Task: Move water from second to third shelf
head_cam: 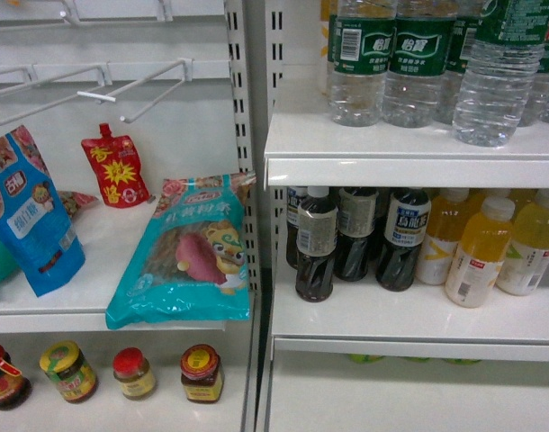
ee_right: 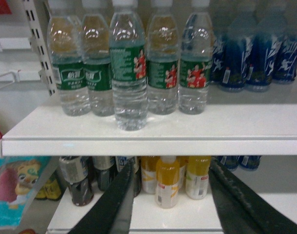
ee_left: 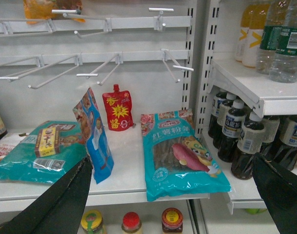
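Note:
Several clear water bottles with dark green labels stand in a row on a white shelf (ee_right: 153, 131). One water bottle (ee_right: 129, 92) stands out in front of the row, near the shelf's edge; it shows too in the head view (head_cam: 498, 85). My right gripper (ee_right: 173, 204) is open and empty, below and in front of that shelf, with its fingers framing yellow drink bottles (ee_right: 167, 183) on the shelf underneath. My left gripper (ee_left: 170, 195) is open and empty too, facing the left shelf unit. Neither gripper shows in the head view.
Dark drink bottles (head_cam: 318, 243) and yellow ones (head_cam: 480, 252) fill the shelf (head_cam: 409, 315) under the water. Blue bottles (ee_right: 255, 53) stand right of the water. The left unit holds snack bags (ee_left: 182, 156), a red pouch (ee_left: 117, 109), hook rails (ee_left: 90, 61) and jars (head_cam: 201, 373) below.

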